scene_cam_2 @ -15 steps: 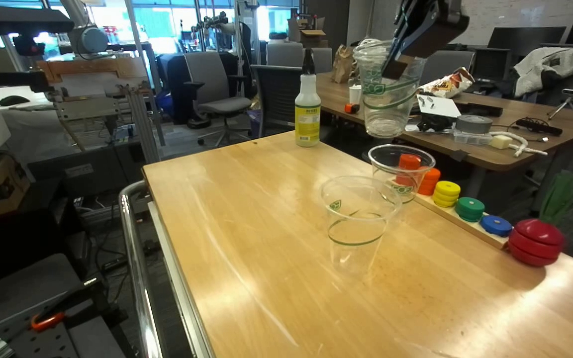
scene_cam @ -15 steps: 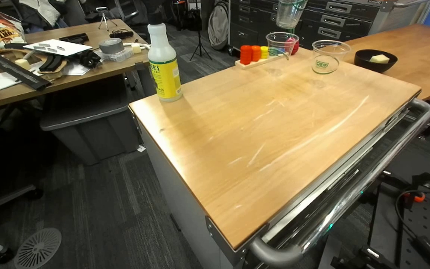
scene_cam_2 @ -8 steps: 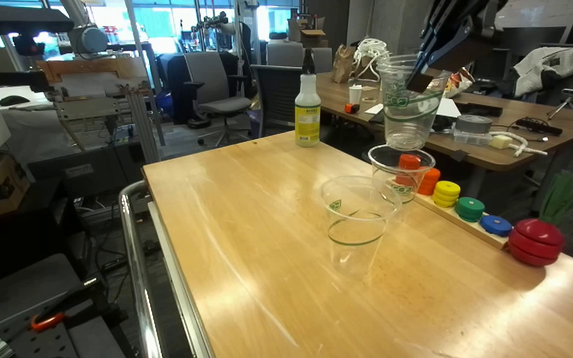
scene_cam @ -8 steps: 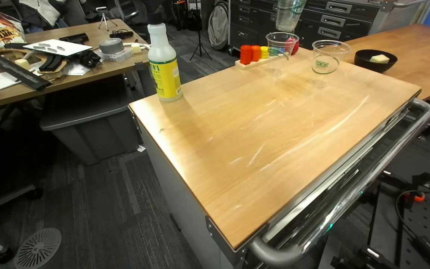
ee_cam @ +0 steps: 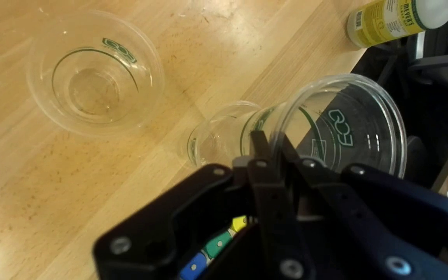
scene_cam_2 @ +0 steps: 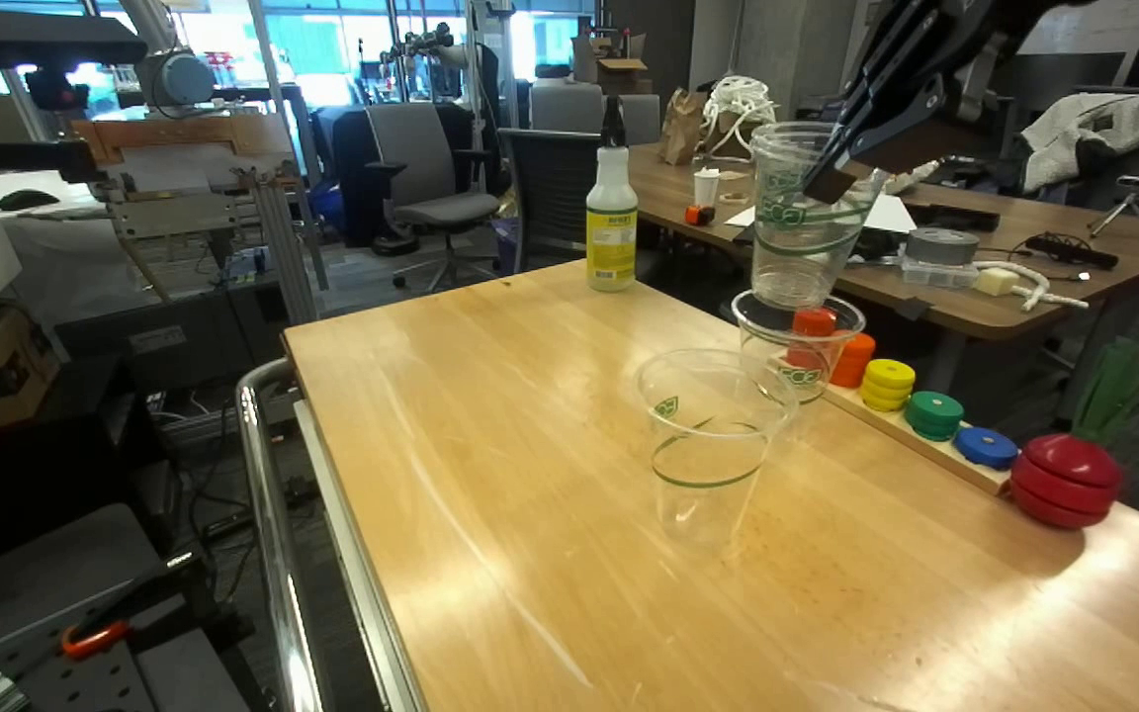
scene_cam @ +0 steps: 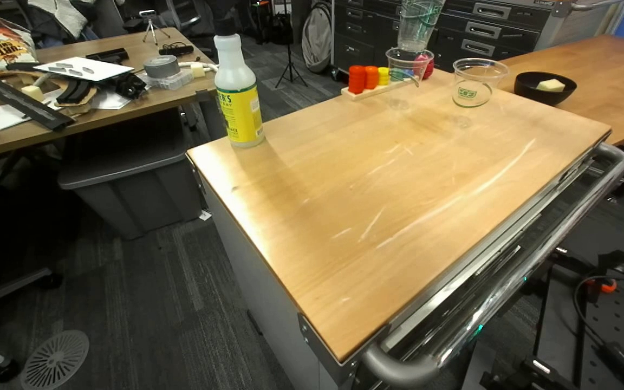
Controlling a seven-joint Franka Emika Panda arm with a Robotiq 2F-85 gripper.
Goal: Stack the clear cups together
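My gripper (ee_cam: 271,142) is shut on the near wall of two nested clear cups (ee_cam: 340,120), just under their rims. In both exterior views the held cups (scene_cam_2: 807,232) (scene_cam: 417,27) are slightly tilted in the air. Their base overlaps the far rim of a standing clear cup (scene_cam_2: 777,361) (scene_cam: 403,67) by the ring toy; whether it touches the rim I cannot tell. In the wrist view that cup (ee_cam: 204,144) is partly hidden behind the held ones. Another clear cup (scene_cam_2: 713,465) (ee_cam: 95,77) stands upright apart from it, and also shows in an exterior view (scene_cam: 474,89).
A yellow spray bottle (scene_cam_2: 612,222) stands at a table corner. A toy with coloured rings (scene_cam_2: 933,415) lies along the table edge beside the standing cup, with a red radish-like toy (scene_cam_2: 1064,485) at its end. A dark bowl (scene_cam: 545,92) lies beyond the other cup.
The gripper and held cups have moved slightly toward the standing cup by the ring toy and come lower. The standing cups have not moved.
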